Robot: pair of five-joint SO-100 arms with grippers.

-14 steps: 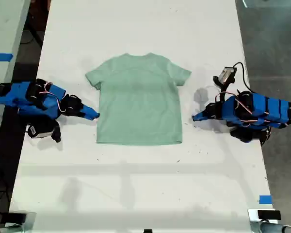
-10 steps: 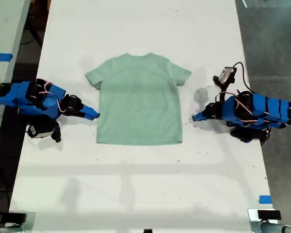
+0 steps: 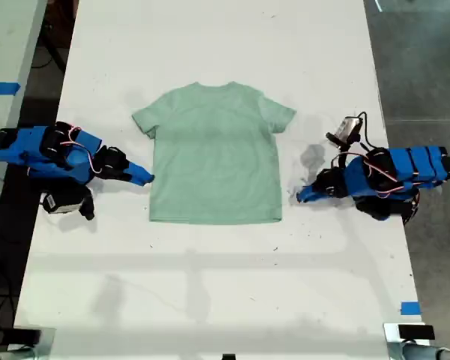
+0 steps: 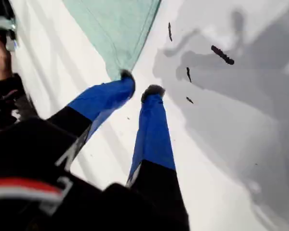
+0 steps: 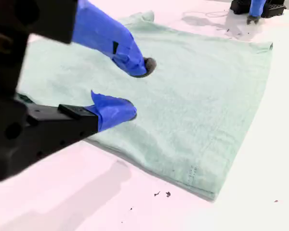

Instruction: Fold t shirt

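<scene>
In my first wrist view the t shirt (image 4: pixel 116 30) is cut off by the frame, only one corner showing. A hand (image 4: pixel 0 55), possibly gripping something, sits blurred at the edge. Dark specks (image 4: pixel 222 54) on the desk (image 4: pixel 231 154) are too small to identify.

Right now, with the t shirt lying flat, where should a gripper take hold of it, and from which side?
Probably the hem corner nearest my first gripper, approached low from the exterior view's right. The t shirt lies flat, so only an edge offers the open jaws a pinch.
</scene>
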